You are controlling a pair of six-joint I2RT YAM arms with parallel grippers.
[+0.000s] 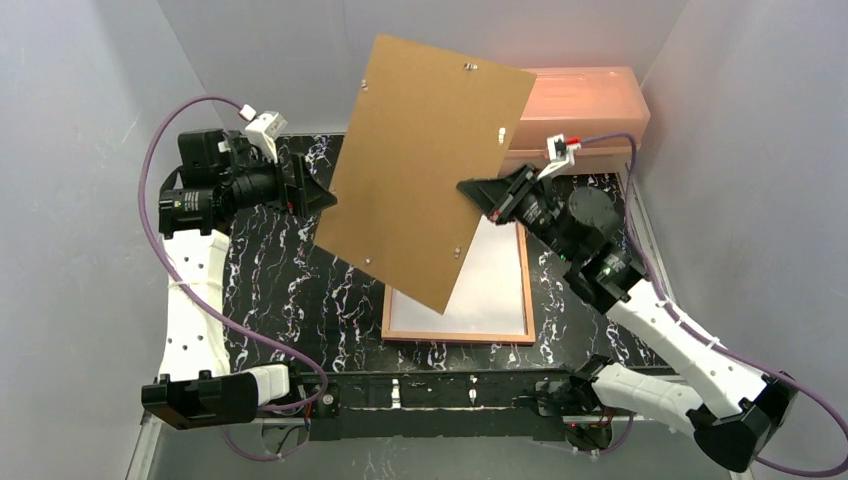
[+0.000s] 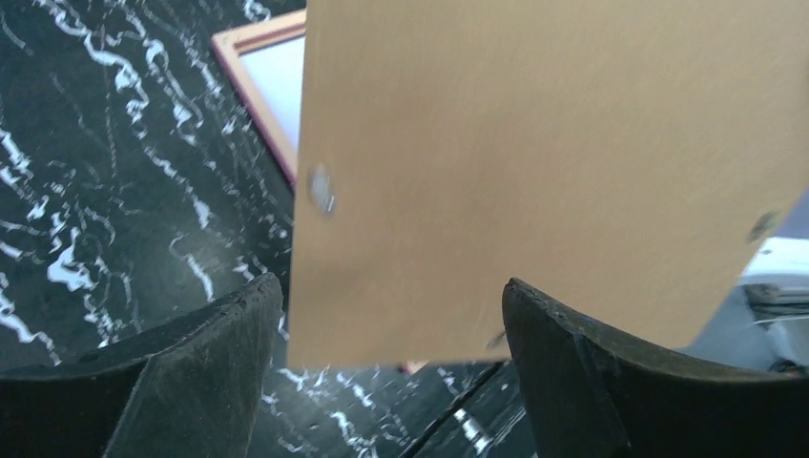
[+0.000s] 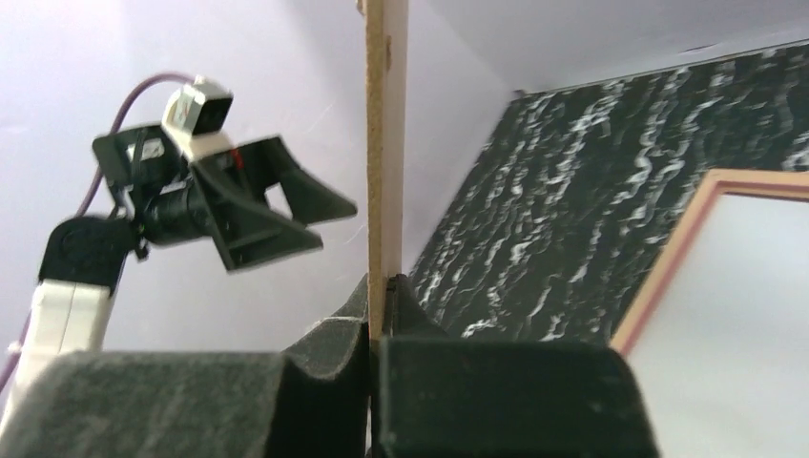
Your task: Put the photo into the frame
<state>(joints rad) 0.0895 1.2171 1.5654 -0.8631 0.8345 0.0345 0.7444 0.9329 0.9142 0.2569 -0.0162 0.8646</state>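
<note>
Two grippers flank the backing board [image 1: 425,165], which hangs tilted in the air above the table [image 1: 290,290]. The right gripper [image 1: 472,192] is clamped on the board's right edge. The left gripper [image 1: 325,195] stands with jaws spread wide just beside the left edge, gripping nothing. Below, the frame [image 1: 455,336] lies back-up on the table. A white sheet fills it, apparently the photo [image 1: 490,285] lying face down. Step in hand, as judged: closing the frame behind the seated photo. The next move calls for lowering the board level, squaring it to the frame's recess, and pressing it in without shifting the photo.
</note>
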